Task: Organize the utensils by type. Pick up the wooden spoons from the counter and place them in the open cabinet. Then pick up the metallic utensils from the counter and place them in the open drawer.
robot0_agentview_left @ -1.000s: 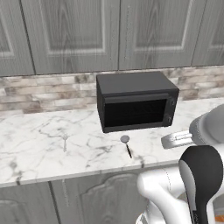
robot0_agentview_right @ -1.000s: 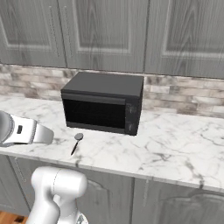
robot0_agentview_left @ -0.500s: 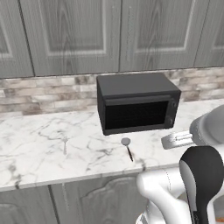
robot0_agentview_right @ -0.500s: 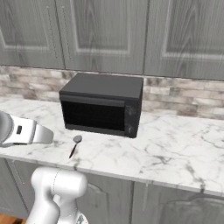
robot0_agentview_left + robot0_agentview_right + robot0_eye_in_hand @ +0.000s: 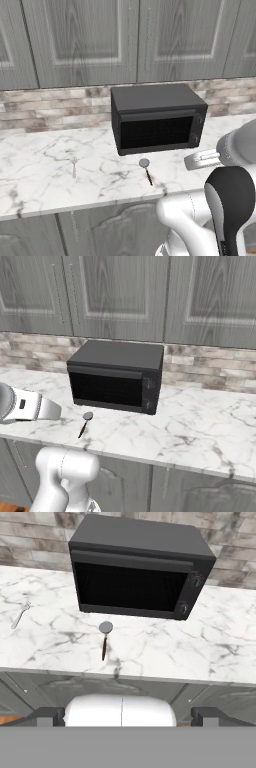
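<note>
Now the gripper [image 5: 122, 718] hangs back off the counter [image 5: 45, 175] edge, fingers spread wide and holding nothing. Out on the marble lie the metallic utensils: the spoon [image 5: 146, 169] just in front of the black oven [image 5: 157, 118], the fork [image 5: 74, 166] well apart to the left. Both are thin and flat against the stone, so a descent that stops high closes on air, and one that lands off-centre could skid the slim handle sideways.

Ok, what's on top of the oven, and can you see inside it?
The oven's flat black top is bare. Through its dark door window nothing can be made out, so what is inside stays hidden. The spoon lies on the counter before it.
</note>
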Motion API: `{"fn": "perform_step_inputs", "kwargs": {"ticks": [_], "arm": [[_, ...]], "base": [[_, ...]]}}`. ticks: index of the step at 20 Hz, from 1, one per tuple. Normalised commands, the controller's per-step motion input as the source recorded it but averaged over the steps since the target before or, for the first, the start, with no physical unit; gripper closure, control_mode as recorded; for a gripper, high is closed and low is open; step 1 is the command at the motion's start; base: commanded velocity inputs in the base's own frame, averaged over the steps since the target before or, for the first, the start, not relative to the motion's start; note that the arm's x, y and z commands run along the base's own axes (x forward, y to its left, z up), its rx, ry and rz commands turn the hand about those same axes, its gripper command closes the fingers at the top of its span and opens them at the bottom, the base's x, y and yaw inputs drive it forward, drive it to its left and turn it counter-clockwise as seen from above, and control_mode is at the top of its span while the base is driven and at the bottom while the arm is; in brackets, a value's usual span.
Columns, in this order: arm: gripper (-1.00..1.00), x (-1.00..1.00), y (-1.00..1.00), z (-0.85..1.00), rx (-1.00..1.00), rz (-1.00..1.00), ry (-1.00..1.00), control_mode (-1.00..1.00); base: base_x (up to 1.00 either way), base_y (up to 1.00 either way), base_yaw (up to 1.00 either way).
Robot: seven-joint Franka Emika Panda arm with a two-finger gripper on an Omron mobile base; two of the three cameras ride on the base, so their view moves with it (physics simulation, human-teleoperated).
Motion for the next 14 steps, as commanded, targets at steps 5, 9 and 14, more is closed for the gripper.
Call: {"fn": "perform_step_inputs", "kwargs": {"ticks": [5, 9, 14], "arm": [[-1.00, 0.01, 0.01, -0.02, 0.05, 0.00, 0.00, -1.00], [-1.00, 0.23, 0.05, -0.28, 0.24, 0.00, 0.29, -1.00], [-1.00, 0.48, 0.20, -0.36, 0.05, 0.00, 0.26, -1.00]], "base": [[0.00, 0.00, 0.00], [0.00, 0.00, 0.00], [0.00, 0.00, 0.00]]}}
